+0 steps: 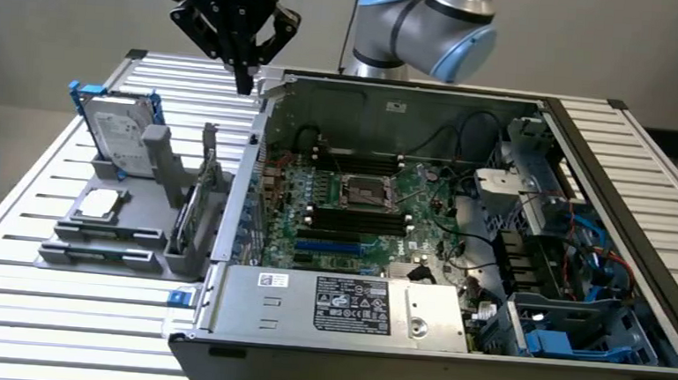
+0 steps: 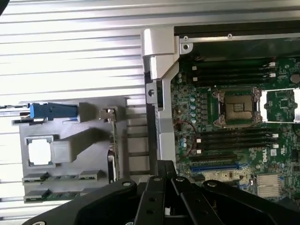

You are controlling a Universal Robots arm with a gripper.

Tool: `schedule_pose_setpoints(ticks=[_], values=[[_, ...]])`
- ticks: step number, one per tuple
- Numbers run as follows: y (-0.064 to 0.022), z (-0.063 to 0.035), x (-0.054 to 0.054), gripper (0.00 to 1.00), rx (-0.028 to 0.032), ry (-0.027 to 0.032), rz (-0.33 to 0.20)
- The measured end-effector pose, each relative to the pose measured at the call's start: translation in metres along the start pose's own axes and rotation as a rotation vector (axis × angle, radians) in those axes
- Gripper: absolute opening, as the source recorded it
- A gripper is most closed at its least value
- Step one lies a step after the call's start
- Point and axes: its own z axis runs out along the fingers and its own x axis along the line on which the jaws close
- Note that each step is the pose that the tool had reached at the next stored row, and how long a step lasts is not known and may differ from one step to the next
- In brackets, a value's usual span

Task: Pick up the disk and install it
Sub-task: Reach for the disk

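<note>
Held the gripper (image 1: pixel 246 84) pressed together, gripping nothing, above the table (image 1: pixel 25 312) beside the open computer case's (image 1: pixel 416 87) far corner. Found the disk (image 1: pixel 122 137) standing upright in the grey rack (image 1: pixel 173 178), well apart, toward the exterior view's left.

The counter (image 1: pixel 60 314) is a bed of pale metal slats running side to side, seen from the wrist view as bright ribs (image 2: pixel 70 56). Two things rest directly on it. A grey moulded holder (image 1: pixel 99 250) (image 2: pixel 89 140) sits toward the exterior view's left. Just beside it stands an open computer case (image 1: pixel 239 202) (image 2: pixel 161 93). A small blue piece (image 1: pixel 176 297) at the case's near corner may lie on the slats or belong to the case.
</note>
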Motion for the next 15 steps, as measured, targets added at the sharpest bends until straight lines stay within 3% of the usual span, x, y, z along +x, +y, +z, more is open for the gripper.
schedule_pose_setpoints(ticks=[2, 4, 6, 10, 15], values=[[0.0042, 0.0001, 0.007, 0.11, 0.003, -0.0019, 0.0], [0.0063, 0.0001, 0.013, 0.11, 0.0108, -0.0052, -0.001], [0.0086, 0.0003, 0.02, 0.11, 0.0144, -0.009, -0.001], [0.0156, 0.0012, 0.036, 0.11, 0.0149, -0.0152, -0.001], [0.0251, 0.0062, 0.06, 0.11, 0.0148, -0.0181, -0.001]])
